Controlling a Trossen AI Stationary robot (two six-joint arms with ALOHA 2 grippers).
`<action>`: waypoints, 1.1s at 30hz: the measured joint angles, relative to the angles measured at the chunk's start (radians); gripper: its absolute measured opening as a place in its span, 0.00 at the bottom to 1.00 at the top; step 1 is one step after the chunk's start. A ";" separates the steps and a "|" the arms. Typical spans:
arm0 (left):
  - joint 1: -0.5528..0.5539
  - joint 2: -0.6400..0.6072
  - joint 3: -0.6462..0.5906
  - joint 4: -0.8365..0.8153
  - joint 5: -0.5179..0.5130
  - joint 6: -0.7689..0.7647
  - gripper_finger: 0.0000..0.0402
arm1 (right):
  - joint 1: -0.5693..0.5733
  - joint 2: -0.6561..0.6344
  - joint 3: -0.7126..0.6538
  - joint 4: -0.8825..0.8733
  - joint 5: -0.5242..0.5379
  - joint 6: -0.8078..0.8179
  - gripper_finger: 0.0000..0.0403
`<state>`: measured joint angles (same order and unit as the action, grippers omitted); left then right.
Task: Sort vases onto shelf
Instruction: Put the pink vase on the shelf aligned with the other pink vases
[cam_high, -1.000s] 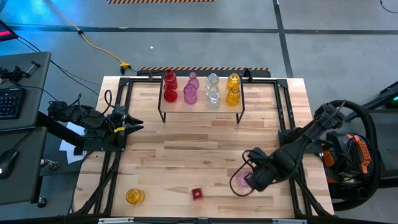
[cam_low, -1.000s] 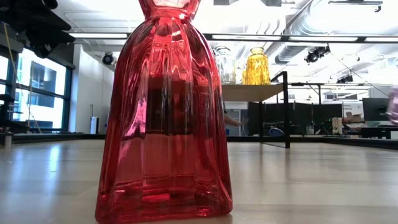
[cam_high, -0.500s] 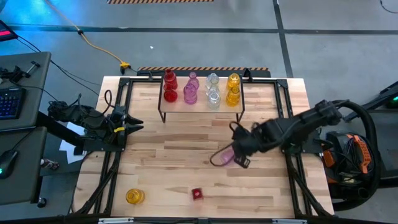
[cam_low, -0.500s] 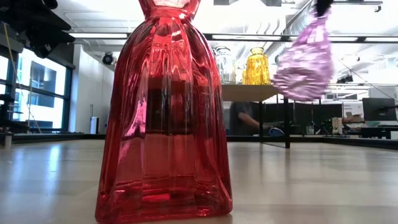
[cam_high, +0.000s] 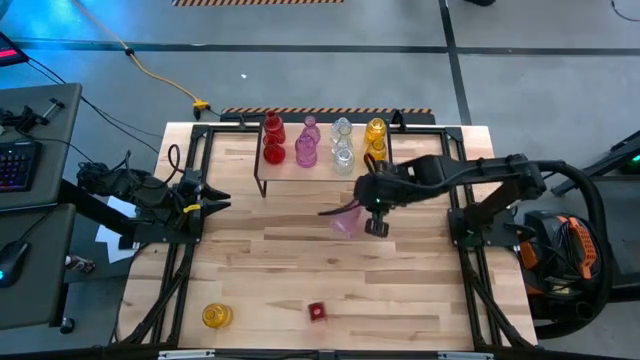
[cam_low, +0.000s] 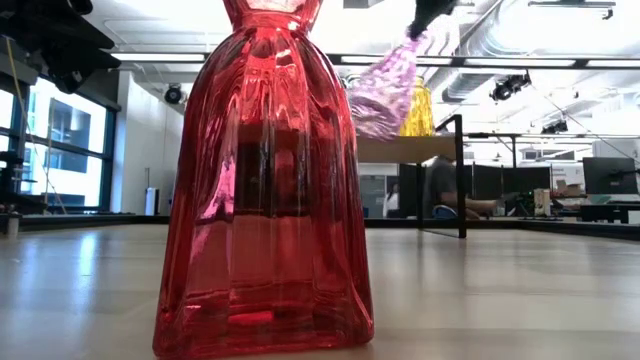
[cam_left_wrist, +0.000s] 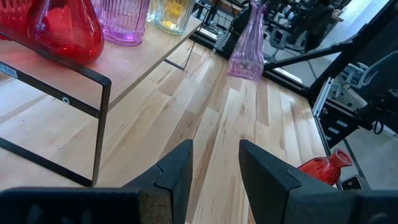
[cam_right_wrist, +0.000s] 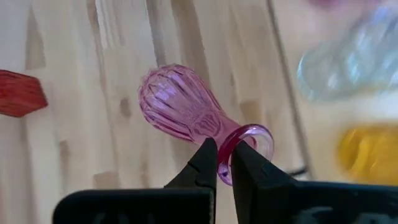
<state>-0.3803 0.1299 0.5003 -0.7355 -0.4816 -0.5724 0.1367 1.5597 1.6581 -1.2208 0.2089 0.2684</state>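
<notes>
High view: I see my right gripper (cam_high: 366, 205) above the bench just in front of the shelf (cam_high: 322, 166), toward the shelf's right end, its fingers pinched together on the rim of a pink vase (cam_high: 345, 219). The vase hangs tilted, clear of the bench top, body pointing away from the wrist. On the shelf stand eight vases in four colour pairs, from its left end to its right: red (cam_high: 273, 140), pink (cam_high: 307, 143), clear (cam_high: 343, 146), yellow (cam_high: 375, 143). Two vases remain near the front edge of the bench: a yellow vase (cam_high: 216, 316) by the front-left corner and a small red vase (cam_high: 317, 311) near the middle of that edge.

Right wrist view: both fingertips (cam_right_wrist: 208, 163) close on the thin lip of the pink vase, one inside the mouth and one outside; the ribbed body extends beyond them.

Left wrist view: my left gripper (cam_left_wrist: 214, 163) waits at the bench's left edge, fingers apart and holding nothing, facing the shelf's left end.

Low view: the small red vase fills the foreground; the pink vase hangs in the air before the shelf.
</notes>
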 joint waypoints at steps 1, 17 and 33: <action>0.000 0.000 0.000 0.000 0.000 0.000 0.30 | -0.013 0.000 0.005 0.016 0.003 -0.044 0.00; 0.000 0.000 0.000 0.000 0.005 0.000 0.30 | -0.159 0.027 0.083 0.228 -0.002 -0.751 0.00; 0.000 0.000 0.000 0.000 0.008 0.000 0.30 | -0.183 0.032 0.083 0.358 -0.056 -1.312 0.00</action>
<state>-0.3805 0.1295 0.5003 -0.7353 -0.4740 -0.5720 -0.0461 1.5916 1.7409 -0.8632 0.1529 -1.0434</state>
